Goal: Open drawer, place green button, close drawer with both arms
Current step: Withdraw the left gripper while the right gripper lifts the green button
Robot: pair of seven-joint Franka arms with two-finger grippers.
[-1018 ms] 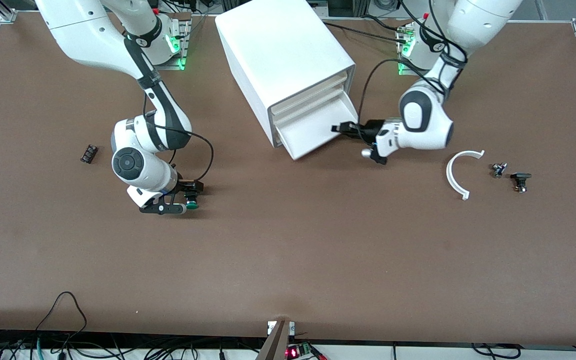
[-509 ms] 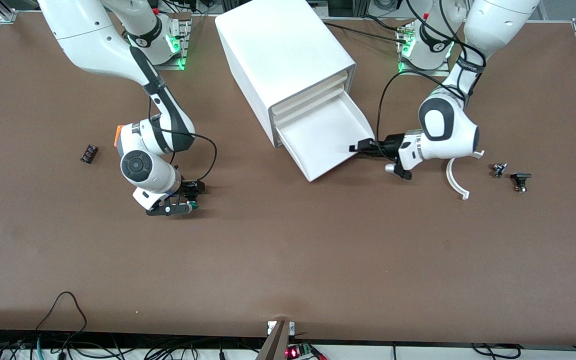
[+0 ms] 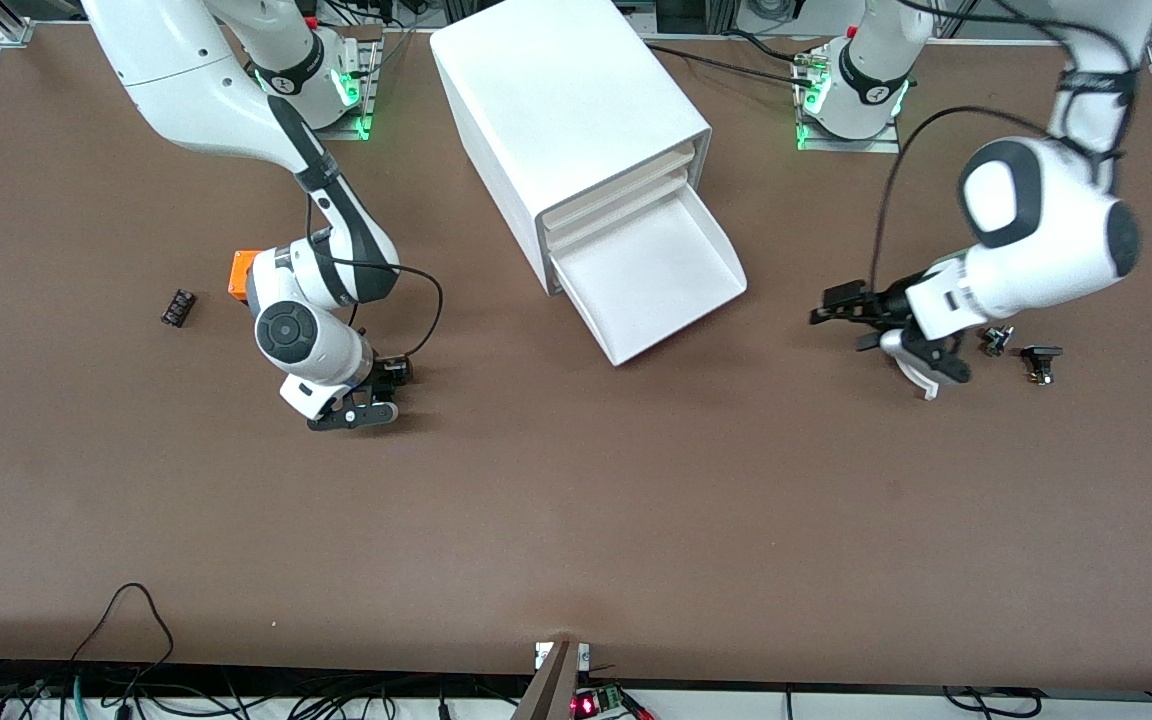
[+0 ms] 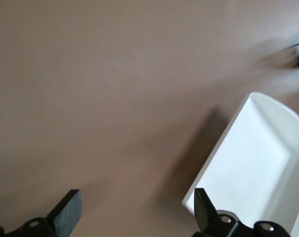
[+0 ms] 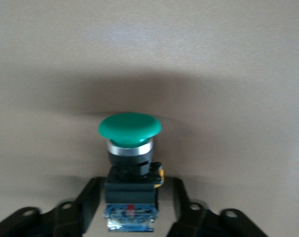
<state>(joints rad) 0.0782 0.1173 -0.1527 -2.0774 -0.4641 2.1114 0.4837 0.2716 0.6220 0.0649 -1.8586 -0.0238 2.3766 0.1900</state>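
The drawer [image 3: 648, 272], the bottom one of the white cabinet [image 3: 566, 110], stands pulled out and is empty. My left gripper [image 3: 829, 306] is open and empty, up over the table between the drawer and a white arc; in the left wrist view [image 4: 134, 217] a corner of the drawer [image 4: 258, 168] shows past one finger. My right gripper [image 3: 376, 408] is low at the table, toward the right arm's end and nearer to the front camera than the cabinet. In the right wrist view it [image 5: 134, 185] is closing around the black body of the button [image 5: 130, 127], green cap pointing away. The front view hides the button.
An orange cube [image 3: 240, 272] and a small black ribbed part [image 3: 177, 306] lie toward the right arm's end. A white arc piece [image 3: 921, 380] and two small dark parts [image 3: 996, 340] [image 3: 1041, 360] lie toward the left arm's end, close to the left gripper.
My left gripper pulled the drawer farther out, let go of it and rose away toward the left arm's end. My right gripper closed in over the button, uncovering the orange cube.
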